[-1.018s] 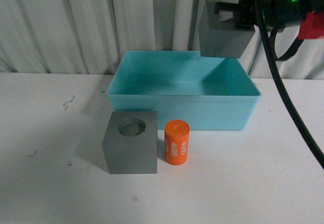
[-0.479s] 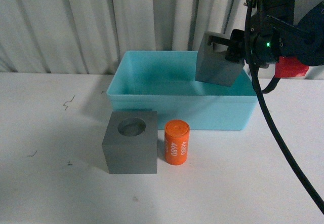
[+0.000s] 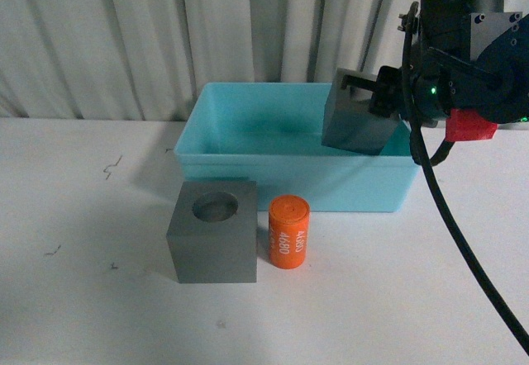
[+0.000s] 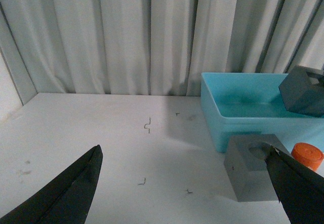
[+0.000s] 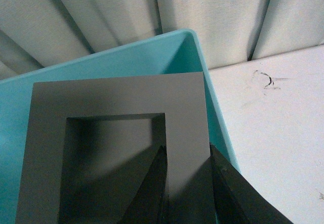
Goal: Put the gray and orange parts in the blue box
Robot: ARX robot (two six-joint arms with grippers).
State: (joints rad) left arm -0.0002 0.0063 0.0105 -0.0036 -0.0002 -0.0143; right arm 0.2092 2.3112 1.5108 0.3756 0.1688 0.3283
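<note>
1. Bench [image 3: 83,216]: white, carries the box and 2 loose parts near its front.
2. Box [image 3: 289,179]: blue, sits at the back of the bench. Floor looks bare apart from the cube at its right end, so by the look of it nothing has been dropped in yet.
3. Right gripper [image 3: 374,94]: closed on one wall of the square-hole cube, one finger inside the hole and one outside, per the wrist view. Left gripper [image 4: 183,155]: spread wide, holds nothing, well apart from the parts.
4. Square-hole cube [image 3: 355,125]: gray, tilted, in the right gripper's grip at the box's right end. Lower part dips below the rim. Can't tell if it touches the floor. Part 1 of 3 looks nearly placed, pending release.
5. Round-hole cube [image 3: 213,237]: gray, upright on the bench in front of the box. Not yet moved, approx. 2nd job left.
6. Orange cylinder [image 3: 288,233]: upright just beside the round-hole cube, small gap between. Also left to do.
</note>
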